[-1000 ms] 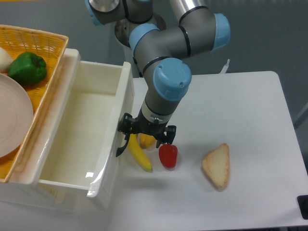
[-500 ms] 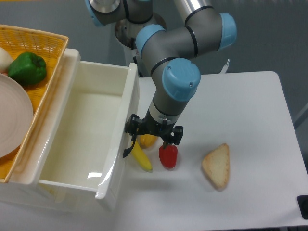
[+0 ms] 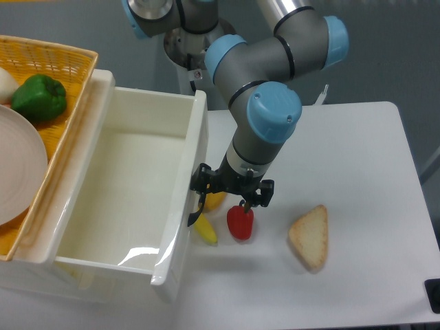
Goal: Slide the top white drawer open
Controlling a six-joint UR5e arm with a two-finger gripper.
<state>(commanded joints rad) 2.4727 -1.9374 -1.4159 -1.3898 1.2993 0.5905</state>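
Observation:
The top white drawer (image 3: 197,147) stands pulled far out to the right, its deep glossy inside bare. On its front, a curved black handle (image 3: 194,210) shows below the rim. My gripper (image 3: 232,191) hangs right against that front, fingers spread apart and pointing down. Its left finger (image 3: 202,180) sits at the handle, touching or hooked on it. The right finger (image 3: 265,193) hovers well above a red pepper.
Close to the drawer front lie a banana (image 3: 205,229), a yellow fruit (image 3: 215,201) and a red pepper (image 3: 240,223), with a bread slice (image 3: 310,238) farther right. A yellow wicker basket (image 3: 65,63) on the cabinet holds a green pepper (image 3: 39,97) and a plate (image 3: 17,172).
The drawer front has slid farther right, opening the drawer more, and my gripper moved right with it. The banana is now partly hidden behind the drawer front.

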